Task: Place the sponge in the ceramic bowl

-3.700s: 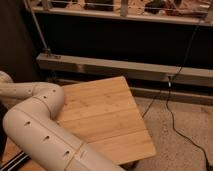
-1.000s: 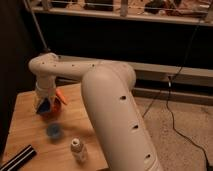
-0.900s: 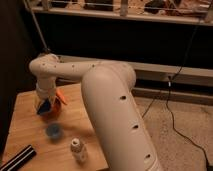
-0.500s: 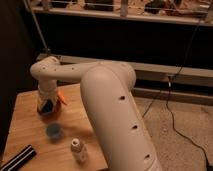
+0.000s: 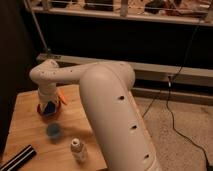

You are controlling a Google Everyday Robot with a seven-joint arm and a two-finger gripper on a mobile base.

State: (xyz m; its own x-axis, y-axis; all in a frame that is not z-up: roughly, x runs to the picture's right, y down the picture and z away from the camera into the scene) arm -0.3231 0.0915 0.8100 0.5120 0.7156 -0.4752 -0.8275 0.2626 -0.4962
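The orange-red ceramic bowl (image 5: 40, 110) sits on the wooden table's left side. The bright-blue sponge (image 5: 50, 107) shows inside the bowl's rim, right under my gripper (image 5: 48, 101). The gripper points straight down onto the bowl from the white wrist above it. The wrist and gripper hide most of the bowl's inside, so I cannot tell whether the sponge rests on the bowl or is still held.
A slim orange carrot-like piece (image 5: 62, 96) lies just right of the bowl. In front of the bowl stands a round pale-blue cup (image 5: 54, 131). A small white bottle (image 5: 76, 149) and a black bar (image 5: 17, 159) are nearer the table's (image 5: 27, 125) front edge. My large white arm (image 5: 115, 115) covers the right side.
The wrist and gripper have come down a little onto the bowl over the last second. The cup, bottle and black bar have stayed in place.
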